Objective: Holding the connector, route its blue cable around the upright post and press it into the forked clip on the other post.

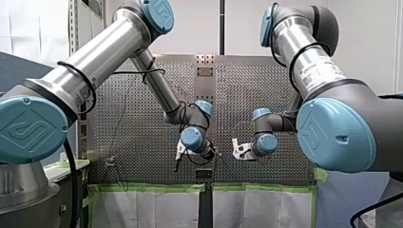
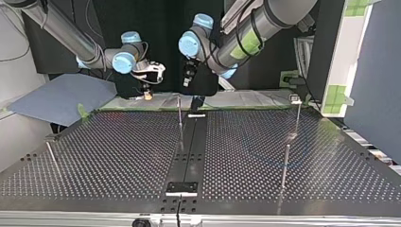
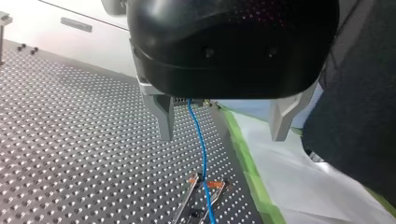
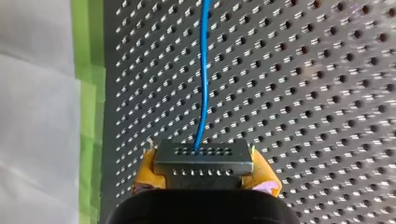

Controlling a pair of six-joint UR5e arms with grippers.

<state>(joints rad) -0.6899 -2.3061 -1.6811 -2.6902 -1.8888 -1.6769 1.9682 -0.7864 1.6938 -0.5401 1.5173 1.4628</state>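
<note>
Grey rectangular metal connector (image 4: 203, 161), with two rows of pin holes in its face: it sits pinched between the yellow pads (image 4: 144, 175) of my right gripper (image 4: 204, 173). It is raised above the perforated metal worktop (image 4: 303, 93), close to the edge lined with green tape (image 4: 88, 93). The thin blue cable (image 4: 203, 70) leaves the middle of the pin face and runs away from the fingers over the worktop in a gentle curve.

My left gripper (image 3: 223, 136) hangs with its grey fingers (image 3: 163, 116) spread wide and holds nothing. In the left wrist view the cable shows in the gap between them; no contact is visible. Further along, the cable passes between the prongs of a forked metal piece with orange tips (image 3: 189, 193). Whether it is seated there cannot be told. In the top view a thin upright metal post (image 2: 179, 113) stands just below my left gripper.

Handling, as judged:
- **Connector:** it is small, rigid and light. Grip it across its flat side faces, as the pads do now, clear of the pin holes.
- **Cable:** it is light and limp, with little stiffness of its own. It follows the connector only under slight tension and slackens otherwise.
- **Weak spot:** avoid sharp pulls where the cable enters the connector, which is the likely weak point.
- **Pressing into a fork:** take the cable just beside the prongs.
</note>
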